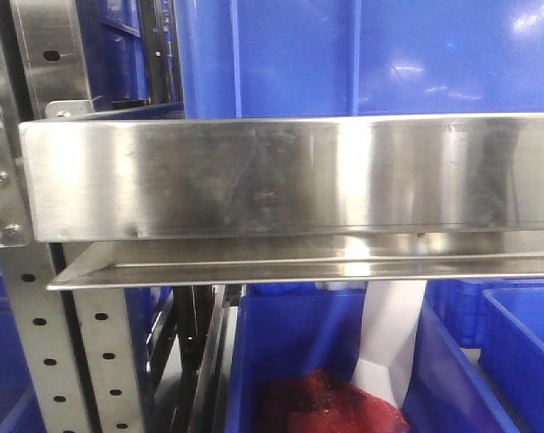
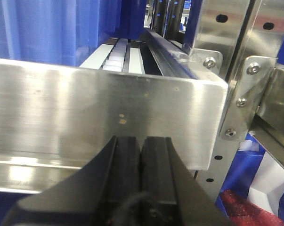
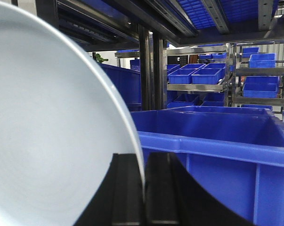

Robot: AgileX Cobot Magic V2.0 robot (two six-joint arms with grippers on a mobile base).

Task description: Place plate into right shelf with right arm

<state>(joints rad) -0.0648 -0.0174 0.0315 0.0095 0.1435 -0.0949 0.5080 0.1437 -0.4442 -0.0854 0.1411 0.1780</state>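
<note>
The white round plate (image 3: 47,132) stands on edge and fills the left half of the right wrist view. My right gripper (image 3: 143,160) is shut on its rim, one black finger on each face. Just beyond the plate is the rim of a large blue bin (image 3: 217,139) inside the rack. The shiny steel shelf (image 1: 281,176) with its folded front lip spans the front view; neither arm nor the plate shows there. My left gripper (image 2: 141,143) is shut on nothing, its tips close to the same kind of steel lip (image 2: 85,113).
Perforated grey uprights (image 1: 73,352) and bolted brackets (image 2: 240,101) flank the shelf. Blue bins (image 1: 515,352) sit below it, one holding a red mesh bag (image 1: 330,406) and a white sheet (image 1: 393,334). More racks with blue bins (image 3: 259,61) stand further back.
</note>
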